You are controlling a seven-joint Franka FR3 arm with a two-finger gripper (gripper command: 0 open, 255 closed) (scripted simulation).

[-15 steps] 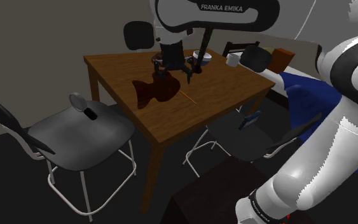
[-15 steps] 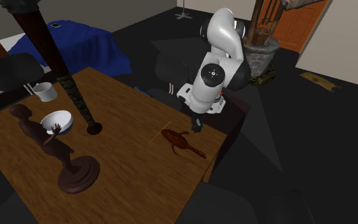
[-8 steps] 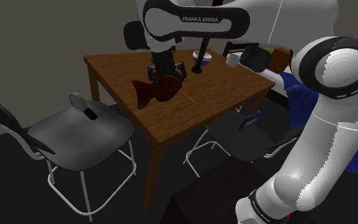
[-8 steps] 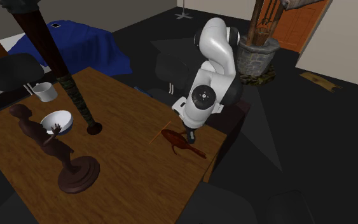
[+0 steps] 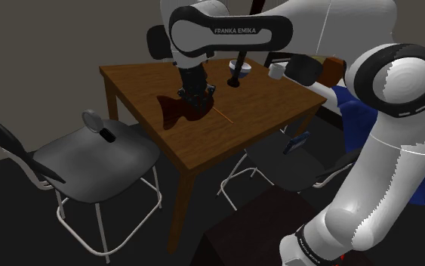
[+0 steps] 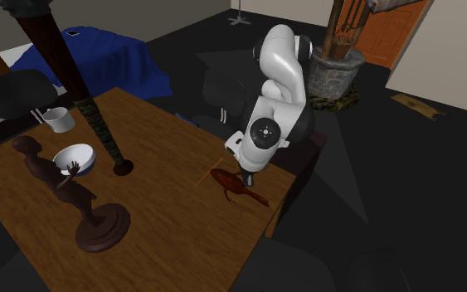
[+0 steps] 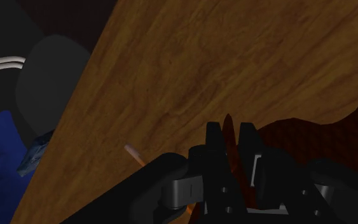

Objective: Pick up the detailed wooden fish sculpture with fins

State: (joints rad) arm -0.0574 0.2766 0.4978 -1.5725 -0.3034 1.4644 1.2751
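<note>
The fish sculpture (image 5: 179, 111) is dark reddish-brown with fins and stands upright on the wooden table (image 5: 241, 130), near its edge. My black gripper (image 5: 196, 95) is down on the fish's upper part. In the second exterior view the gripper (image 6: 248, 177) touches the fish (image 6: 240, 188) close to the table's corner. In the wrist view the two fingers (image 7: 214, 147) stand close together with a thin reddish fin (image 7: 227, 130) clasped between them, and the fish's dark body (image 7: 317, 143) spreads beside them.
A thin orange stick (image 5: 223, 115) lies beside the fish. Farther along the table stand a dark figurine (image 6: 65, 187), a white bowl (image 6: 74, 156), a white mug (image 6: 59, 119) and a dark pole (image 6: 99, 124). Grey chairs (image 5: 97, 155) flank the table; a blue bed (image 6: 107, 50) lies beyond.
The arm has lowered the gripper onto the fish, and the fingers, spread a second ago, have closed onto its fin. The fish has not moved on the table.
</note>
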